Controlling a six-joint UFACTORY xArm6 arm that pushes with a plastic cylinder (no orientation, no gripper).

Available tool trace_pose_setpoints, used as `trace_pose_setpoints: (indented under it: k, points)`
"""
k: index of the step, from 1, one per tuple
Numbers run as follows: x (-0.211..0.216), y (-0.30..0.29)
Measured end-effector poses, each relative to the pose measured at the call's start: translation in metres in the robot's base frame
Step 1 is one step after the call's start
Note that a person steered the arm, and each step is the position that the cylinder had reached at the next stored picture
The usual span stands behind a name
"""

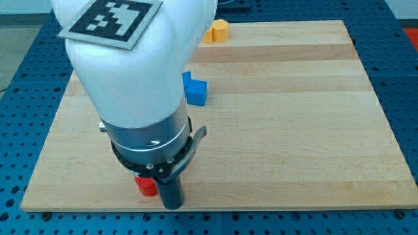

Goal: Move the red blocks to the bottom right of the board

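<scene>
A red block [146, 187] lies near the view's bottom edge of the wooden board [294, 130], left of centre, partly hidden under the arm; its shape cannot be made out. My tip [172, 205] is just to the right of it, touching or nearly touching. I see only this one red block; the arm hides the left part of the board.
A blue block [194, 89] lies at the upper middle, partly behind the arm. An orange block [217, 31] sits at the board's top edge. The white arm body with a black-and-white marker [111, 19] covers the upper left. A blue perforated table surrounds the board.
</scene>
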State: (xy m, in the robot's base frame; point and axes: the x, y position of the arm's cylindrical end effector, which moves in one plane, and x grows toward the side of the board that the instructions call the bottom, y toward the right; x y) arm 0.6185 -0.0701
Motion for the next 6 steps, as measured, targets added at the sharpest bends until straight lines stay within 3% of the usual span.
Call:
trace_pose_setpoints:
  k: [2,3,4,5,6]
  points:
    - [-0.043,-0.077]
    - [-0.019,-0.07]
    - [0.0,-0.044]
    - [-0.001,0.023]
    - [-0.023,0.086]
